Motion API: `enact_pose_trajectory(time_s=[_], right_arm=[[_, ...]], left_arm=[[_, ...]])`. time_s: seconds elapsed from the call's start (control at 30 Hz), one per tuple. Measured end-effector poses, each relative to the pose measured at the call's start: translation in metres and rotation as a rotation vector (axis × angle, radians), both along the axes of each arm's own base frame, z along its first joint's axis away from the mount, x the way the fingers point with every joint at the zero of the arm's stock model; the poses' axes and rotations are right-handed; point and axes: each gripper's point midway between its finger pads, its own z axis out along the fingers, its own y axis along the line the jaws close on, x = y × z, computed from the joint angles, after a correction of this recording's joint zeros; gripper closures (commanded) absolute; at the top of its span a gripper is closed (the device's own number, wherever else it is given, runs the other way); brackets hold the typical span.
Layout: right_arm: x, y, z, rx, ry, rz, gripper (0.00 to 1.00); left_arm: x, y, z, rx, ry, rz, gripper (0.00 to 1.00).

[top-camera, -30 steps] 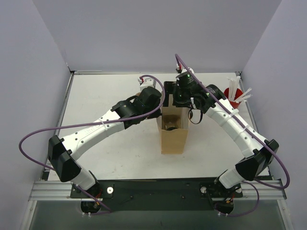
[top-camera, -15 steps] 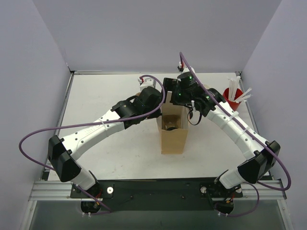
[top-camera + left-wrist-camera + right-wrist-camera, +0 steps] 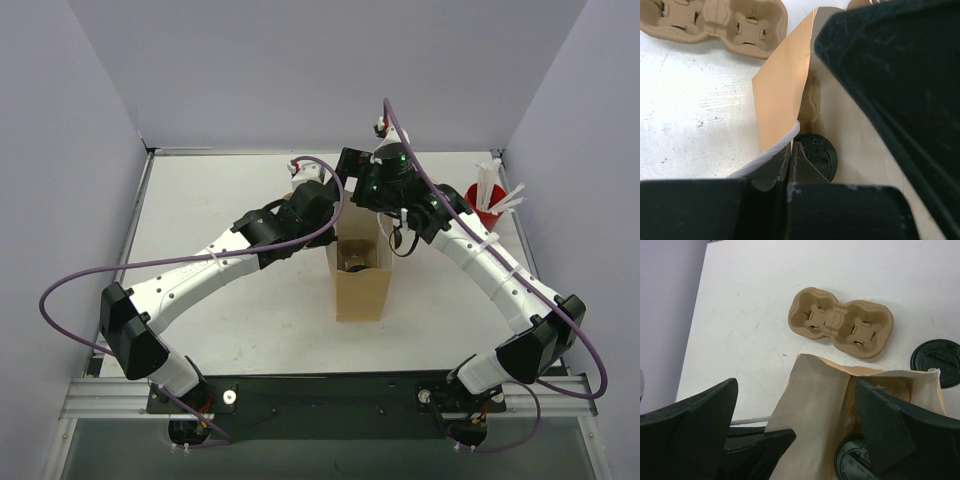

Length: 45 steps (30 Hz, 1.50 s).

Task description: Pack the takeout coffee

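A brown paper bag [image 3: 361,288] stands open at mid-table. The takeout coffee sits inside it; only its black lid [image 3: 354,263] shows, and the tan cup body is hidden. The lid also shows in the left wrist view [image 3: 822,156] and the right wrist view [image 3: 852,460]. My left gripper [image 3: 790,150] is shut on the bag's left rim [image 3: 782,90], next to the lid. My right gripper [image 3: 796,385] is open and empty, above the bag's mouth [image 3: 815,400] at its far end [image 3: 366,192].
The brown pulp cup carrier [image 3: 840,322] lies on the table beyond the bag, also in the left wrist view [image 3: 715,20]. A loose black lid [image 3: 936,362] lies beside it. A red cup with white straws [image 3: 486,206] stands at the back right.
My right gripper has lifted and drawn back from the bag's mouth toward the far side. The left gripper and the bag have not moved.
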Motion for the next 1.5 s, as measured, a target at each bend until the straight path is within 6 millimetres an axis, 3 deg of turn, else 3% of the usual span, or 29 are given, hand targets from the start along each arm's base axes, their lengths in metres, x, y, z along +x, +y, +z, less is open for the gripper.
enact_pose_trajectory(time_s=[0.37,0.77,0.97,1.07,1.17,1.5], right_arm=[[0.013,0.008,0.02,0.063,-0.079,0.004,0.04],[0.042,0.005,0.027,0.066,-0.112,-0.028,0.04],[0.05,-0.008,0.055,0.062,-0.169,-0.055,0.03],[0.053,-0.02,0.066,0.043,-0.186,-0.082,0.03],[0.055,-0.04,0.062,0.005,-0.17,-0.123,0.03],[0.04,-0.135,0.038,-0.09,-0.069,-0.314,0.04]], left_arm=[[0.0,0.0,0.0,0.005,-0.003,-0.004,1.0],[0.001,0.001,0.0,0.01,-0.005,-0.007,1.0],[0.002,-0.001,0.0,0.009,-0.004,-0.009,1.0],[0.003,0.0,0.0,0.009,-0.003,-0.007,1.0],[0.003,-0.001,0.0,0.008,-0.003,-0.008,1.0],[0.003,-0.001,0.0,0.006,-0.003,-0.009,0.92]])
